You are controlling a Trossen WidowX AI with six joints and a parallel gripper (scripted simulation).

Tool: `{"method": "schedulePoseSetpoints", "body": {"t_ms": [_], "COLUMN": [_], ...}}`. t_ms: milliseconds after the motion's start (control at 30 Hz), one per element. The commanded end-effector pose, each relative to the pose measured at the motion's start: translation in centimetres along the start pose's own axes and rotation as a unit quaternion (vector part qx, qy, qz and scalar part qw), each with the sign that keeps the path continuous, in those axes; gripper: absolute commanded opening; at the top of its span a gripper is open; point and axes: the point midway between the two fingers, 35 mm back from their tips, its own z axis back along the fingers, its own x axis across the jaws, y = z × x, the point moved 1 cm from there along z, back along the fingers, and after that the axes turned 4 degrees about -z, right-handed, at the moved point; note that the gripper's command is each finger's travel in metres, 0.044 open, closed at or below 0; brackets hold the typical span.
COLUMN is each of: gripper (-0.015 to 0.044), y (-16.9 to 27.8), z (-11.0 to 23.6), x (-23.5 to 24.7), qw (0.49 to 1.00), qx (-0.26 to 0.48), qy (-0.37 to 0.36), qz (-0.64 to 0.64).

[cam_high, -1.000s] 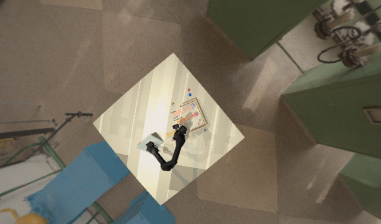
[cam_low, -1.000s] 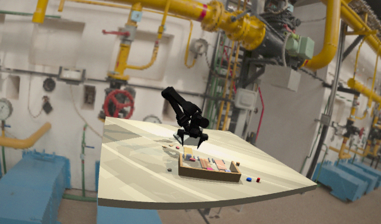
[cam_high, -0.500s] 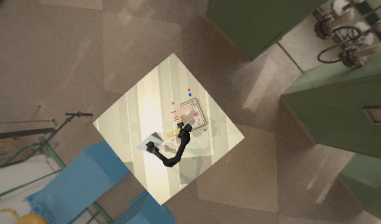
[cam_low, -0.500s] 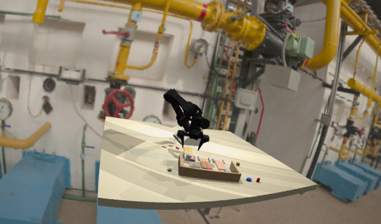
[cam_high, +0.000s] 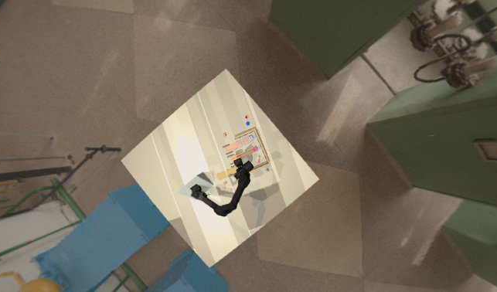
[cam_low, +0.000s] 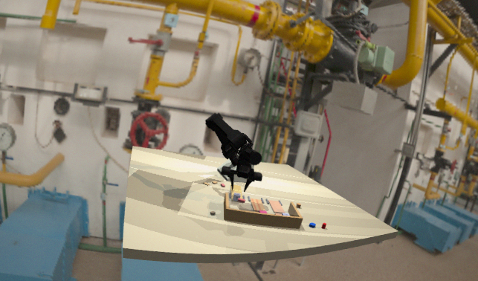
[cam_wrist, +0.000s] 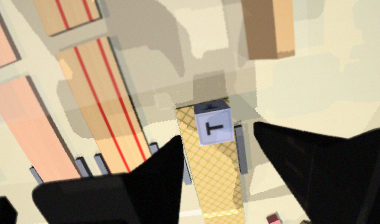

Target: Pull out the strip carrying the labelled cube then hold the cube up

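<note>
A pale blue cube marked with a black T (cam_wrist: 214, 128) sits on a yellow cross-hatched strip (cam_wrist: 217, 175) (cam_high: 225, 174). The strip runs out of the low wooden tray (cam_low: 260, 220) (cam_high: 262, 148) toward the arm. My gripper (cam_wrist: 217, 134) (cam_low: 239, 189) is open, pointing down over the near end of the tray. Its two black fingers stand on either side of the cube with gaps to both faces, so nothing is held. In the exterior view the cube (cam_low: 236, 196) shows as a small bluish block just under the fingertips.
An orange strip with red lines (cam_wrist: 98, 100) and a salmon strip (cam_wrist: 31, 130) lie left of the yellow one, with short grey bars between them. The end of the tray's side wall lies beyond the cube. A blue puck (cam_low: 312, 224) and a red puck (cam_low: 323, 225) lie right of the tray.
</note>
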Motion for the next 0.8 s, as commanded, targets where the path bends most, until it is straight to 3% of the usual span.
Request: {"method": "schedulePoseSetpoints", "body": {"t_ms": [0, 767], "gripper": [0.025, 0.025], "y": [0.2, 0.4], "z": [-0.9, -4.4], "x": [0.0, -0.1], "qw": [1.0, 1.0], "qx": [0.003, 0.002], "qy": [0.005, 0.006], "qz": [0.006, 0.006]}}
